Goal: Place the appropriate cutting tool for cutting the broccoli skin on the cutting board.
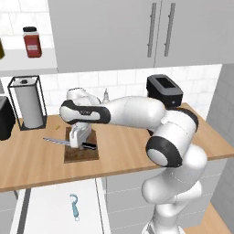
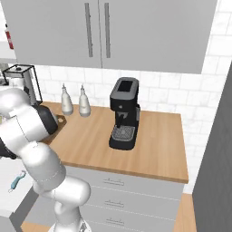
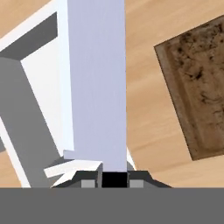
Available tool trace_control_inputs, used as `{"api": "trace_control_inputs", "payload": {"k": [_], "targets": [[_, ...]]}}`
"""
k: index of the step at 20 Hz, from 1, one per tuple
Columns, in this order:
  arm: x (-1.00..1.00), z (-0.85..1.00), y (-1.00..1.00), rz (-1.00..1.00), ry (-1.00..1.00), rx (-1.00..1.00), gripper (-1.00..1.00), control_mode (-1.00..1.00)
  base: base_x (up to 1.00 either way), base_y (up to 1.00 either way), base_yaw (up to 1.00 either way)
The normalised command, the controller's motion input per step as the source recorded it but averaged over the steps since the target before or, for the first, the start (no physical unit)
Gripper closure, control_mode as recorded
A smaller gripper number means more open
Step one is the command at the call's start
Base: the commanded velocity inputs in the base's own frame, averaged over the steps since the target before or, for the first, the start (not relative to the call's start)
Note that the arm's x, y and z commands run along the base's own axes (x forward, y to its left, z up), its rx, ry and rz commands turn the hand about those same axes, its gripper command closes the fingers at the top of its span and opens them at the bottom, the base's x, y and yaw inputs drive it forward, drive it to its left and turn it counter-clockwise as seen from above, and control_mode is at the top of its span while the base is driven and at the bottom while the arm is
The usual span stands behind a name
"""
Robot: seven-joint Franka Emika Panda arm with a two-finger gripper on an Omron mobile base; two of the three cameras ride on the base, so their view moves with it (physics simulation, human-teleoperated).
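the gripper (image 1: 78,145) is clamped on the knife (image 1: 68,143) above the dark cutting board (image 1: 82,155), on a wooden counter (image 1: 36,160) under grey cabinets (image 1: 137,32).

Bright, even rendered light, soft shadows, slightly coarse and blurry.

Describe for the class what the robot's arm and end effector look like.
The arm is made of glossy white rounded segments joined by dark grey-black bands, with small lettering on one dark band. Its end effector is a blocky white hand with dark fingertips. No cables show.
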Motion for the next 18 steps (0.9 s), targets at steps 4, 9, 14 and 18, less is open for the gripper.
{"api": "trace_control_inputs", "payload": {"k": [4,9,14,18], "targets": [[0.57,-0.39,0.0,0.0,-0.03,-0.04,1.0,-1.0,0.0,0.0,0.0],[0.63,-0.41,-0.04,0.0,0.0,0.0,1.0,-1.0,0.0,0.0,0.0],[0.54,-0.51,-0.09,0.0,0.0,-0.01,1.0,-1.0,0.0,0.0,0.0],[0.36,-0.5,-0.08,0.0,0.0,-0.04,1.0,-1.0,0.0,0.0,0.0]]}}
